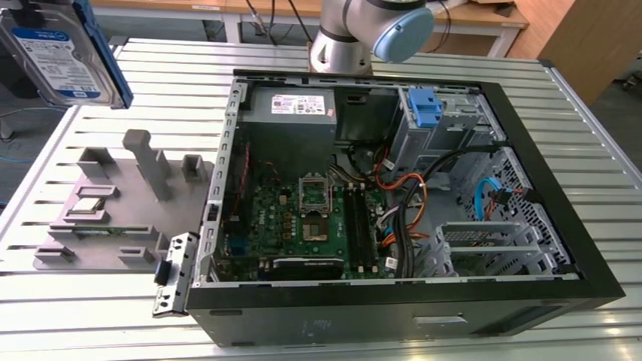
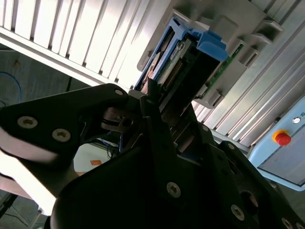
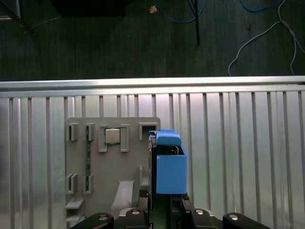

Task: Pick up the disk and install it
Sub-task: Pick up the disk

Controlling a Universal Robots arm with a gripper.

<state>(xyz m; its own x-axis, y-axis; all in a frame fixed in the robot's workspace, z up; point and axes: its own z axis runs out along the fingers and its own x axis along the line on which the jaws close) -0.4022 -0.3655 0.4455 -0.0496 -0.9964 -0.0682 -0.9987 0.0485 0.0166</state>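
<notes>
The disk [image 1: 56,49] is showing silver, its label [image 1: 65,66] blue-and-white, its bracket [image 1: 107,56] blue — the slatted table [image 1: 602,192] is gleaming silver, the tray [image 1: 60,259] is lying grey, the case [image 1: 401,310] is sitting black.

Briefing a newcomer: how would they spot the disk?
From the open computer case, toward the exterior view's left, above the grey fixture, the end effector holds the disk. Its silver labelled body distinguishes it from the case's bare blue bracket.

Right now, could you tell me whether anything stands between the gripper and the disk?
Nothing does: the gripper is shut on the disk, holding it in the air over the grey tray.
</notes>
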